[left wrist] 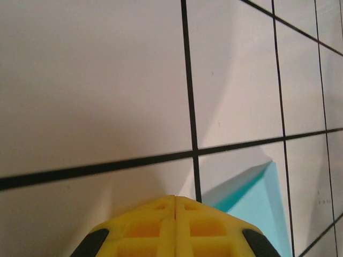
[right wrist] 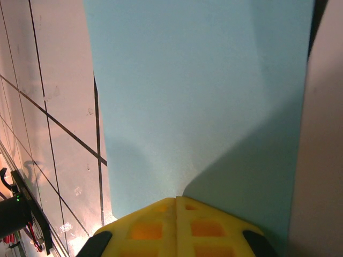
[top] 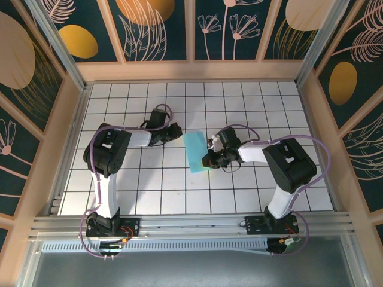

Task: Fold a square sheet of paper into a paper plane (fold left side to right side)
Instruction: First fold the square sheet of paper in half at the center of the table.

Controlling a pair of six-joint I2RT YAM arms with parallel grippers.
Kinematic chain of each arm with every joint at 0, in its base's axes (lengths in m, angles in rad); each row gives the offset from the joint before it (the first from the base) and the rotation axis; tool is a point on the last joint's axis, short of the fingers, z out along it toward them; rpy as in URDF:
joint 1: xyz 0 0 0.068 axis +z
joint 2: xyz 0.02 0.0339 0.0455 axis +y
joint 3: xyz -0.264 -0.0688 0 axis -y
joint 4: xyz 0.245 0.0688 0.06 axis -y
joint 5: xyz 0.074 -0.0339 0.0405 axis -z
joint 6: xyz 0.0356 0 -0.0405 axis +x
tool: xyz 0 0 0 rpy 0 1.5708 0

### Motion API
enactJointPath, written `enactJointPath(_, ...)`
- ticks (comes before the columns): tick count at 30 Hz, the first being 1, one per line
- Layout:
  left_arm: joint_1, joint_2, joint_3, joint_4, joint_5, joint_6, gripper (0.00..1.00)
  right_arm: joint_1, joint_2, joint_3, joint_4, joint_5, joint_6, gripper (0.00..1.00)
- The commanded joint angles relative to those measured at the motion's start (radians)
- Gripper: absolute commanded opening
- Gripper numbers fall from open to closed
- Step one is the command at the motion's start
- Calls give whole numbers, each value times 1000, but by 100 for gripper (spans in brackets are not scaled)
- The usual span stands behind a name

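**Item:** sheet of paper [top: 196, 152], lying as a narrow folded strip on the worktop [top: 149, 185].

**Risk, as I am judging it:** the strip is liable to slide or spring open if your right fingers [right wrist: 150, 227] are dragging across it unevenly, which would skew the crease. Its corner nearest the left fingers [left wrist: 155, 225] is sitting slightly raised.

**Pose:** your right arm is reaching low over the paper's right edge, fingers pressed together. Your left arm is hovering just beside its upper left corner, fingers likewise pressed together and gripping nothing.
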Motion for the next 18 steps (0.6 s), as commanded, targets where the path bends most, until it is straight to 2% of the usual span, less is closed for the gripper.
enactJointPath(1,16,38,25,-52,-39,34,7,2,40,-41,-92,138,-8,0)
enactJointPath(5,16,12,19,-49,-33,40,6,3,31,-50,-70,121,12,0)
enactJointPath(12,11,-141,-86,-26,-16,22,6,37,-4,-64,-5,102,89,0)
enactJointPath(18,-74,-259,-203,-4,0,-37,7,50,-35,-90,59,113,166,0)
